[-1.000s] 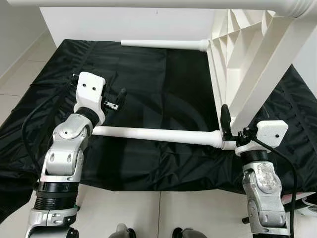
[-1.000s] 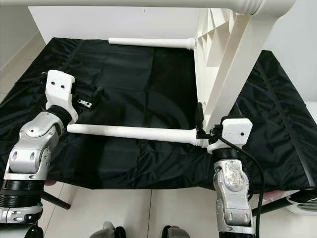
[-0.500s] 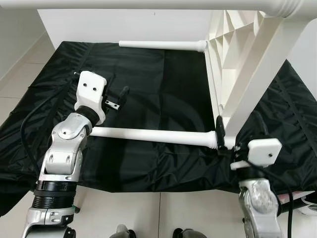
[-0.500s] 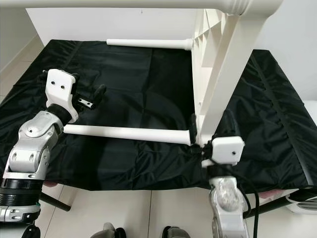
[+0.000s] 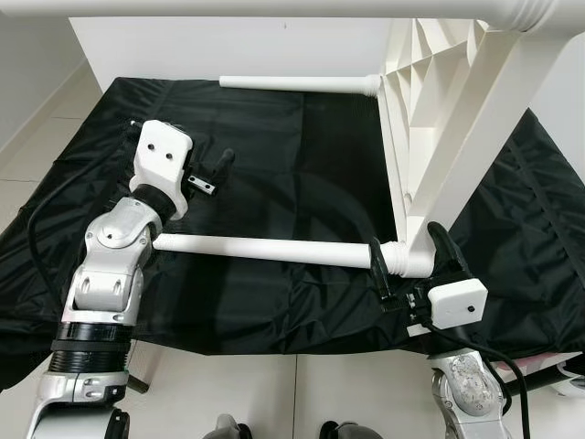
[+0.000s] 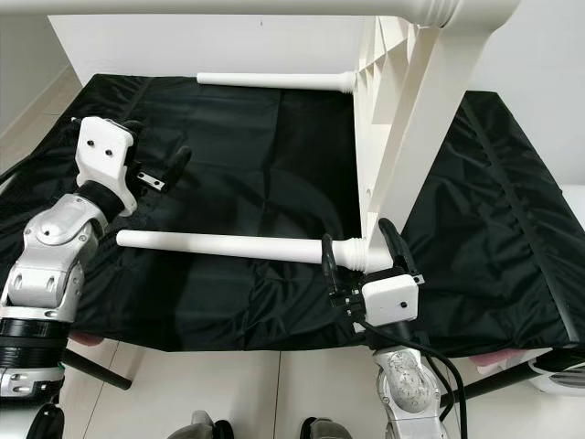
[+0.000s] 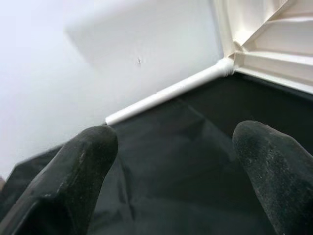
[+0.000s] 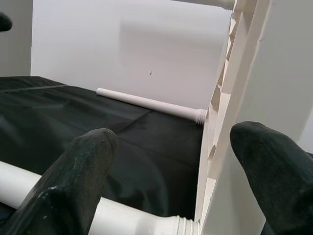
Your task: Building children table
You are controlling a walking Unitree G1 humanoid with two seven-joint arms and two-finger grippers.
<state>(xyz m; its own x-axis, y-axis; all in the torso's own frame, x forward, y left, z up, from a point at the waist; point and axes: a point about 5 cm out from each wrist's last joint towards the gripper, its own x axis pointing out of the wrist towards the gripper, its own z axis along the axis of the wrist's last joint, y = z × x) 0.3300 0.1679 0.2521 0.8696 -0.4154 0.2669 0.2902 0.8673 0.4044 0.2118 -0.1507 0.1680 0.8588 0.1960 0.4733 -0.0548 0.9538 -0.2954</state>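
Straddling the near table leg point(image 5: 274, 249) at its threaded end, right pincer point(image 5: 409, 261) spread wide, one black finger point(image 5: 377, 268) on the leg's shaft side, the other point(image 5: 445, 247) just past the collar beside the tabletop point(image 5: 430, 119). Fingers look apart from the leg; contact cannot be told. Nothing gripped.

White children's tabletop stands on edge on a black cloth point(image 5: 302, 155), ribbed underside facing the robot's left. Near leg lies level, its collar joined at the tabletop's lower corner, free end pointing toward the left arm. Far leg point(image 5: 297, 82) likewise level, joined at the tabletop's farther corner; in the left wrist view it point(image 7: 166, 93) runs along the base of a white wall point(image 7: 73, 63). A third leg point(image 5: 466, 155) runs level from the tabletop's upper corner toward the left.

Left pincer point(image 5: 206, 172) hovers over the cloth beyond the near leg's free end, fingers parted, empty. Tiled floor point(image 5: 274, 393) at the cloth's near edge.
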